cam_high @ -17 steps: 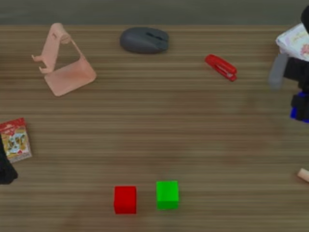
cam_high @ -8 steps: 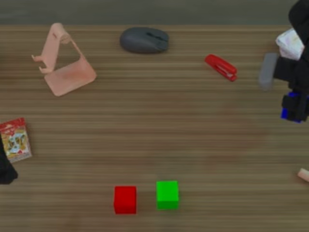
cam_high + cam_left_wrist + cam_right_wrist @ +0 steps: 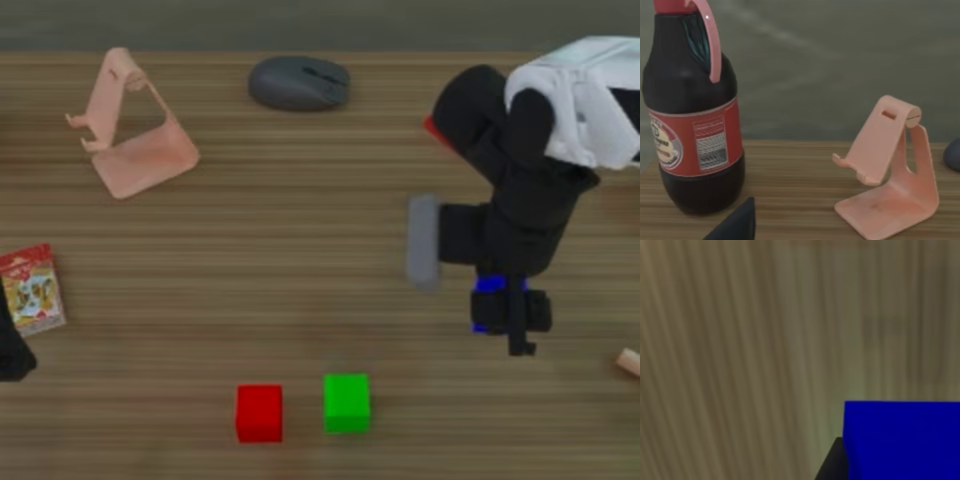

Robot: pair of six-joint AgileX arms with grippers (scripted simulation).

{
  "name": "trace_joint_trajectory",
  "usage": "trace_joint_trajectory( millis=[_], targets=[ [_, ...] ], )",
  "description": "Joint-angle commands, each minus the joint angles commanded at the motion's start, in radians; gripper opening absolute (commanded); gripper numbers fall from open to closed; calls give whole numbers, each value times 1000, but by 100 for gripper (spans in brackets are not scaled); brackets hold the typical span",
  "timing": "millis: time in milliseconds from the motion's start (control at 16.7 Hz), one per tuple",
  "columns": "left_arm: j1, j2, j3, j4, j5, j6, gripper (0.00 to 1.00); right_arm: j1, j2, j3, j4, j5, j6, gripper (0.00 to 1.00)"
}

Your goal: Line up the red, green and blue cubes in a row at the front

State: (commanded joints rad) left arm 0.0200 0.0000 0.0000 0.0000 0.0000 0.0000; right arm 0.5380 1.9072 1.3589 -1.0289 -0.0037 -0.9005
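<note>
The red cube (image 3: pixel 259 412) and the green cube (image 3: pixel 347 402) sit side by side near the table's front edge, a small gap between them. My right gripper (image 3: pixel 510 315) hangs above the table to the right of and behind the green cube, shut on the blue cube (image 3: pixel 497 285). Only slivers of blue show under the black fingers from above. The right wrist view shows the blue cube (image 3: pixel 902 440) close up against the wood. My left gripper (image 3: pixel 12 352) is parked at the table's left edge.
A pink phone stand (image 3: pixel 135 130) stands at the back left and a grey mouse (image 3: pixel 299 82) at the back middle. The right arm hides most of a red stapler (image 3: pixel 432 127). A card pack (image 3: pixel 32 288) lies at the left edge. A dark bottle (image 3: pixel 690 115) stands near the phone stand (image 3: pixel 890 170).
My right arm has swung from the table's right edge leftward and toward the front, carrying the blue cube. It now covers the stapler. The red and green cubes and the left arm stayed put.
</note>
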Motion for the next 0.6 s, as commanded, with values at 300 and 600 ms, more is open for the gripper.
trace_joint_trajectory(
  millis=[300, 600],
  targets=[
    [0, 0, 0, 0, 0, 0, 100, 193, -102, -115, 19, -1, 67, 0],
    [0, 0, 0, 0, 0, 0, 100, 198, -103, -119, 18, -1, 72, 0]
  ],
)
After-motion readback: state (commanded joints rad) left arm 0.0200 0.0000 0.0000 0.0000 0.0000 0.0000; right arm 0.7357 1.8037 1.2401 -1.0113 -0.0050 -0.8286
